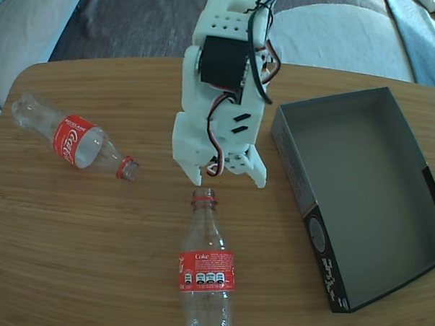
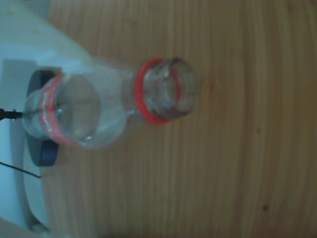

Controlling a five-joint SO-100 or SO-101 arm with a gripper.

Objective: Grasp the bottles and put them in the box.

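Bottles are both out on the desk (image 1: 92, 222) so far, so basically nothing is done yet and the whole job is left. The hand (image 1: 218, 174) hangs right by the mouth of the near bottle (image 1: 206, 267), fingertips just short of it, holding nothing. The prongs look spread wide open in the fixed view, and the wrist view doesn't show them at all.

Wrist view is just staring down the open neck of that bottle (image 2: 163, 91), no cap on it, lying flat with its red label further back. My guess is this one's the first pick, and the neck is round and slick, so it might roll or squirt out when squeezed.

Second bottle (image 1: 78, 139) lies well apart at the left of the fixed view, angled, neck pointing toward the middle of the desk. The box (image 1: 297, 163) sits on the right, empty, grey inside, black side facing the near bottle. Nothing stands between the near bottle and the box. The second bottle lies on the far side of the arm from the box, so that carry is the longer one. Behind the desk there's a sofa (image 1: 339, 31) with cushions, not in the way.
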